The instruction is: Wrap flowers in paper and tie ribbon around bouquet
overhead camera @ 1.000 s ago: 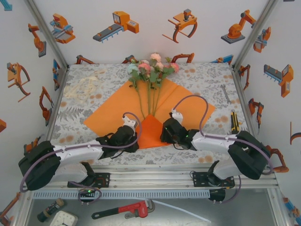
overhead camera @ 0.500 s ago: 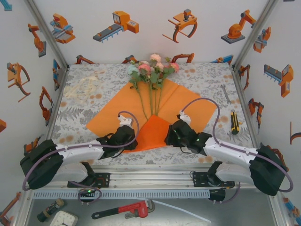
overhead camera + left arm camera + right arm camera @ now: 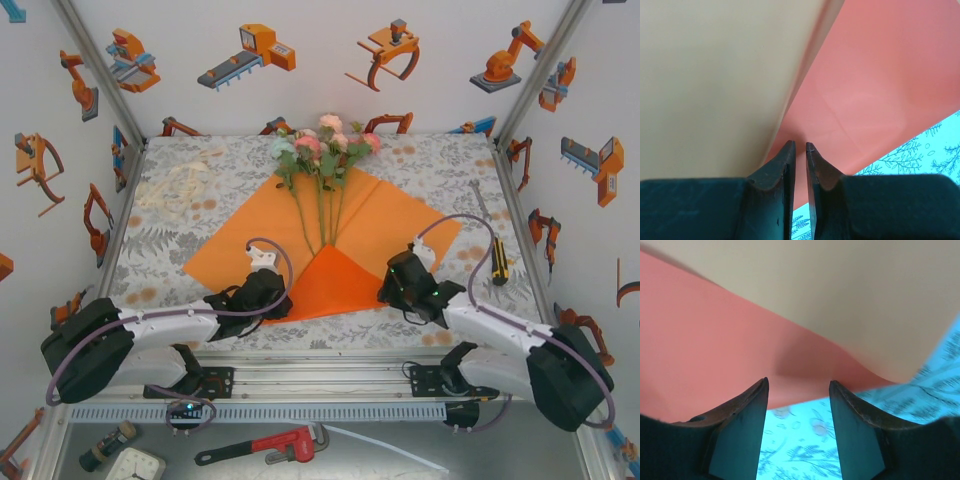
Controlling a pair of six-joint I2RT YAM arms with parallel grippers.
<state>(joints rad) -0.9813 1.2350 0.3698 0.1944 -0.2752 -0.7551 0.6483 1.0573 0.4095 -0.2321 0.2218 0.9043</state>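
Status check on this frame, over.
Left gripper nearly closed at the paper fold, grip unclear. Right gripper open, empty. Flowers on paper, unwrapped. Nothing blocking.

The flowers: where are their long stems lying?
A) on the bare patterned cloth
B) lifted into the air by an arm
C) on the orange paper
C: the flowers lie flat, with their stems running down the middle of the orange paper and the blooms at its far corner.

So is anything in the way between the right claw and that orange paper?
Nothing visible. The right gripper has its jaws open, and the paper has its near edge just ahead of them, with printed cloth showing between the fingers. The flowers lie farther back on the sheet.
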